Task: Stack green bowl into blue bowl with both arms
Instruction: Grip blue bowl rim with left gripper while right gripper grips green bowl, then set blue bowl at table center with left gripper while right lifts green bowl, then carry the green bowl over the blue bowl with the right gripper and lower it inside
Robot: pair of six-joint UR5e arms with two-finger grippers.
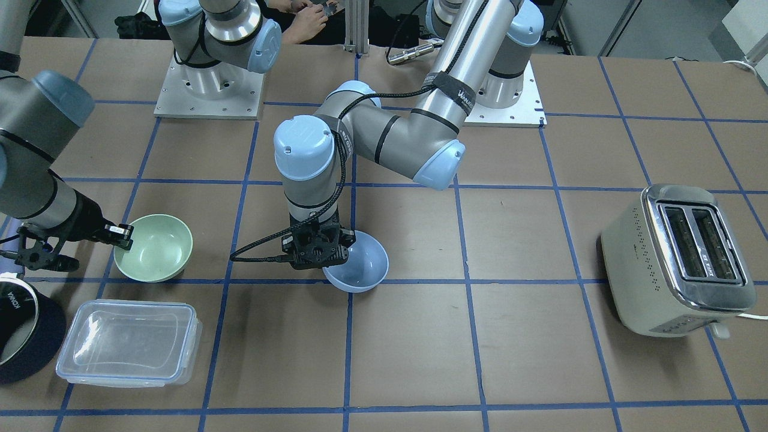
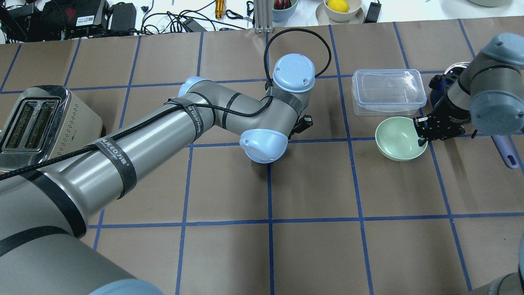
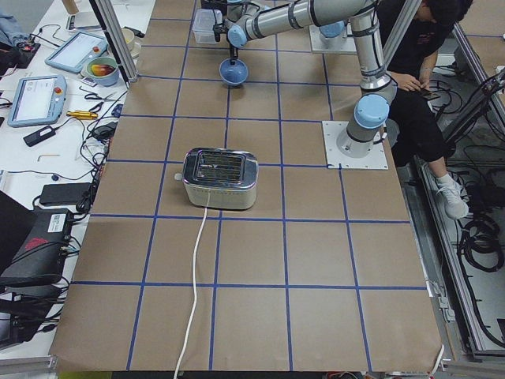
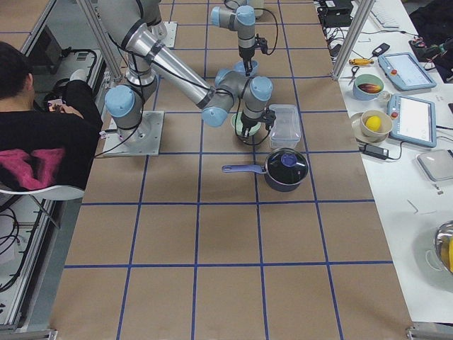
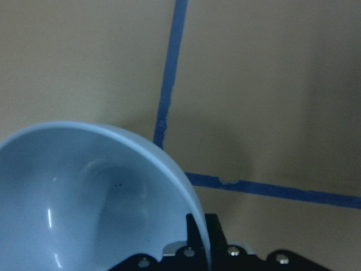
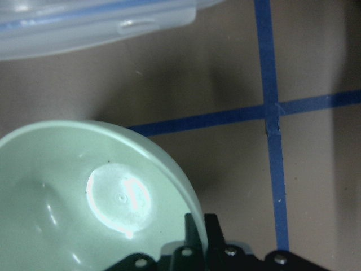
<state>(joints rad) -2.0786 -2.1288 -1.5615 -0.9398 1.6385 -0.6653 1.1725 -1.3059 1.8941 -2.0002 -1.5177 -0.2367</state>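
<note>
The blue bowl [image 1: 360,267] is near the table's middle, tilted. My left gripper [image 1: 346,237] is shut on its near rim, and the left wrist view shows that rim [image 5: 169,164] clamped between the fingers [image 5: 196,226]. In the overhead view my left arm hides the blue bowl. The green bowl [image 1: 157,246] stands open side up on the robot's right side, next to a clear container. My right gripper [image 1: 127,235] is shut on its rim, which also shows in the right wrist view [image 6: 163,158] and the overhead view [image 2: 399,138]. I cannot tell whether either bowl is off the table.
A clear lidded container [image 1: 129,342] lies just beyond the green bowl. A dark pot with a lid [image 1: 21,327] and a purple handle [image 2: 505,151] is at the right end. A toaster [image 1: 678,258] stands at the left end. A seated person [image 3: 418,71] is behind the robot.
</note>
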